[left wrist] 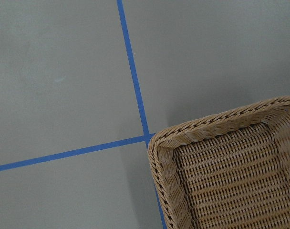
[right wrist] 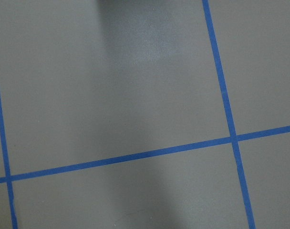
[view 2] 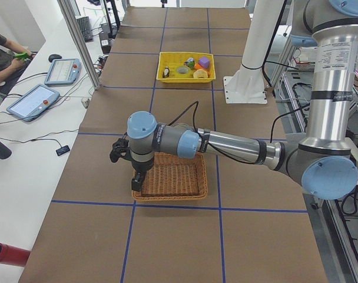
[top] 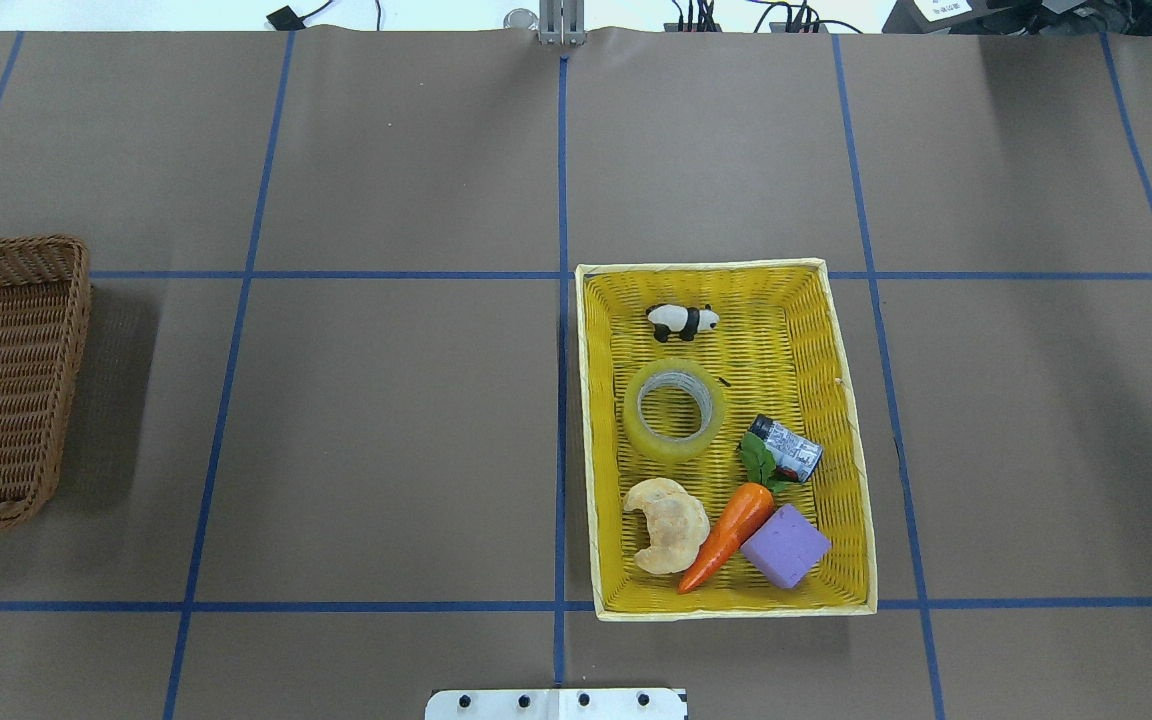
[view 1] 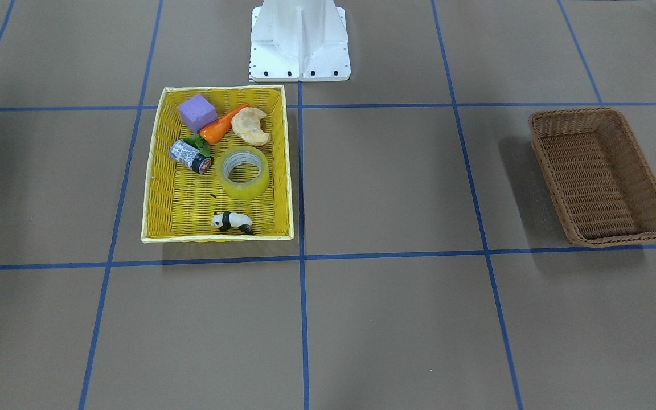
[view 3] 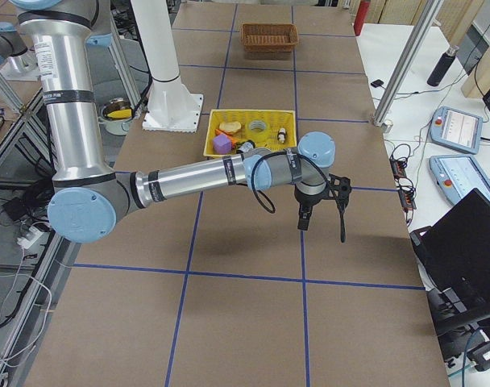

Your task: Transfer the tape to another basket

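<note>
The tape [view 1: 245,172] is a yellowish ring lying flat in the middle of the yellow basket [view 1: 185,199]. It also shows in the overhead view [top: 674,408]. The brown wicker basket [view 1: 595,182] stands apart at the table's end on my left [top: 6,380] and holds nothing. My left gripper [view 2: 136,183] hangs over that basket's outer corner [left wrist: 231,181]. My right gripper [view 3: 303,222] hangs over bare table past the yellow basket [view 3: 217,121]. Neither gripper shows in the wrist, overhead or front views, but both are open.
The yellow basket also holds a panda figure [top: 682,320], a silver-and-black can [top: 786,448], a carrot [top: 726,535], a purple cube [top: 785,546] and a croissant [top: 669,523]. The white robot base [view 1: 299,45] stands behind it. Blue tape lines cross the brown table.
</note>
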